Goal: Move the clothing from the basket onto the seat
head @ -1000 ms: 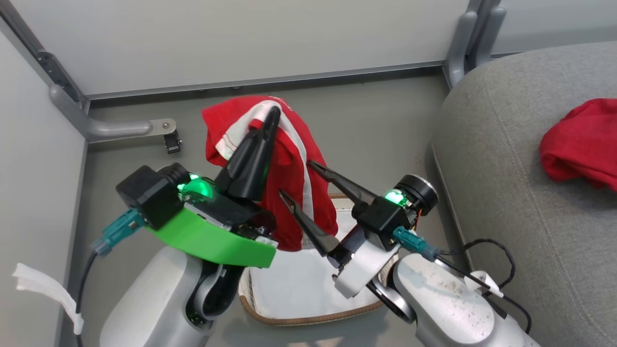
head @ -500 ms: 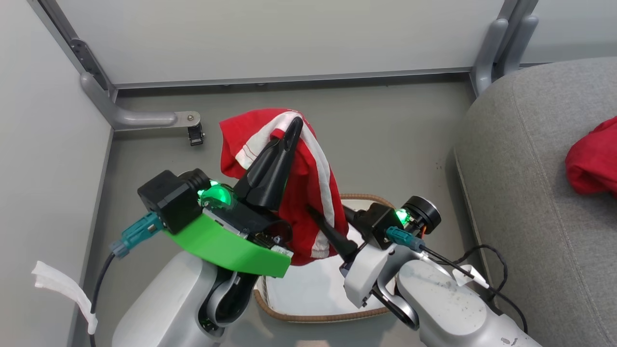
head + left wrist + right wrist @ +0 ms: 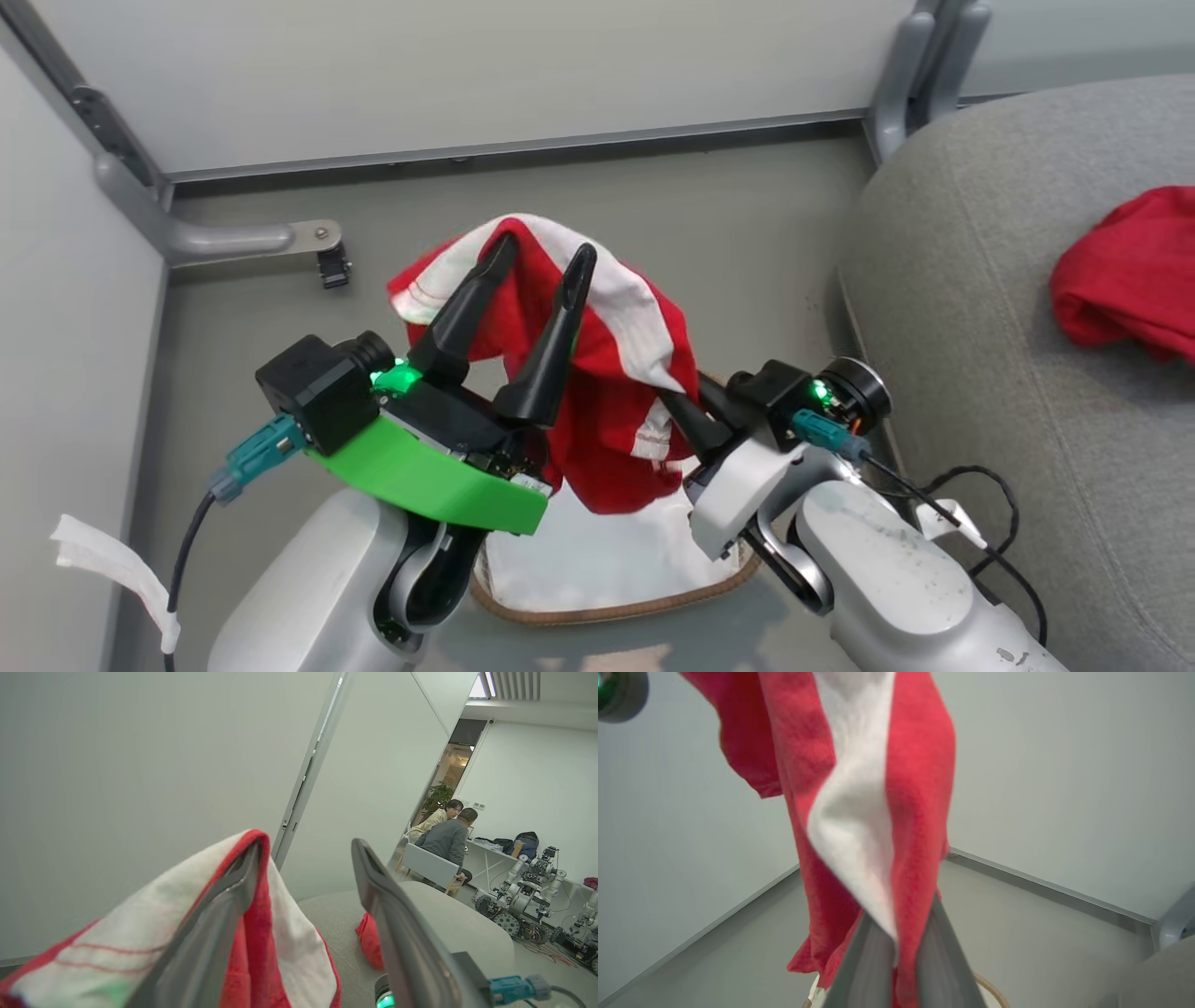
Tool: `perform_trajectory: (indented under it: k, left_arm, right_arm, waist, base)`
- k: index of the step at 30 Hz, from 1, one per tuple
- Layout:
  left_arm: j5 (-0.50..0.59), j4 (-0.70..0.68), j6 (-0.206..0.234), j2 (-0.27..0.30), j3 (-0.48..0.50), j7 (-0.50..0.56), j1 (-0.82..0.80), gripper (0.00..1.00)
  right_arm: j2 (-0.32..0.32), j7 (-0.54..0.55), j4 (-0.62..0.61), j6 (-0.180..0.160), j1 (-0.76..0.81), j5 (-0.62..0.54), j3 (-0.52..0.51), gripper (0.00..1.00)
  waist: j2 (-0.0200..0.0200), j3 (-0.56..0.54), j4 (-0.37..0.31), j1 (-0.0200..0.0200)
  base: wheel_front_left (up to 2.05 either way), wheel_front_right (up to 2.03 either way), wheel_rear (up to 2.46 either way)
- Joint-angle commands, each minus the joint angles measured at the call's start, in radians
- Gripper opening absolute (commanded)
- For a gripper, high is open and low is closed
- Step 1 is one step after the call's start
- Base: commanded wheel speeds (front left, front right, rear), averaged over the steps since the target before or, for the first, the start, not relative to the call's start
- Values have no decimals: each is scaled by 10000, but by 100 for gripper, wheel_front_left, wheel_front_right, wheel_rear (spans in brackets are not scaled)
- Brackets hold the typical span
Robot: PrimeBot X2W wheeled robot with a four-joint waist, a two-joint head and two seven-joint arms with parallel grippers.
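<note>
A red garment with white bands [image 3: 616,373] hangs in the air above the basket [image 3: 607,611], draped over one finger [image 3: 467,299] of my left gripper [image 3: 543,250], which is open. In the left wrist view the cloth [image 3: 140,947] lies over the left finger [image 3: 219,924] and the other finger stands apart and bare. My right gripper [image 3: 680,415] is shut on the garment's lower part, and the right wrist view shows the cloth [image 3: 859,788] pinched between its fingers [image 3: 896,933]. A second red garment [image 3: 1130,271] lies on the grey seat [image 3: 980,308] to the right.
A white cloth sheet [image 3: 597,560] lines the basket. Grey wall panels close off the back and left, with a metal frame leg [image 3: 233,245] on the floor. A black cable [image 3: 971,495] trails beside my right arm. Two people [image 3: 444,833] sit far off near other robots [image 3: 528,896].
My left gripper has opened, so the garment now only drapes over one finger. My right gripper has gone into the cloth and shut on its lower part. The head camera has shifted.
</note>
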Motion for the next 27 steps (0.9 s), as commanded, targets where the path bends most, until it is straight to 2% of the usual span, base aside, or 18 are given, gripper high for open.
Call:
perform_trajectory:
  k: [1, 8, 18, 27]
  left_arm:
    - [155, 49, 21, 89, 85, -4, 114, 100]
    - [220, 214, 21, 100, 157, -4, 326, 100]
    - [794, 471, 21, 294, 59, -1, 491, 100]
    - [1577, 620, 21, 555, -172, -4, 561, 100]
  right_arm:
    - [-42, -2, -85, -14, 180, -50, -161, 0]
    - [-37, -2, -561, -14, 711, -347, -1176, 0]
    - [-30, -2, -1048, -14, 1543, -319, -1717, 0]
    - [-28, -2, -1476, -14, 2123, -693, -2162, 0]
  waist:
    - [0, 103, -415, 0]
    - [0, 259, -1744, 0]
    - [0, 587, -3875, 0]
    - [0, 873, -5277, 0]
  base:
    - [0, 0, 0]
    - [0, 0, 0]
    - [0, 0, 0]
    - [0, 0, 0]
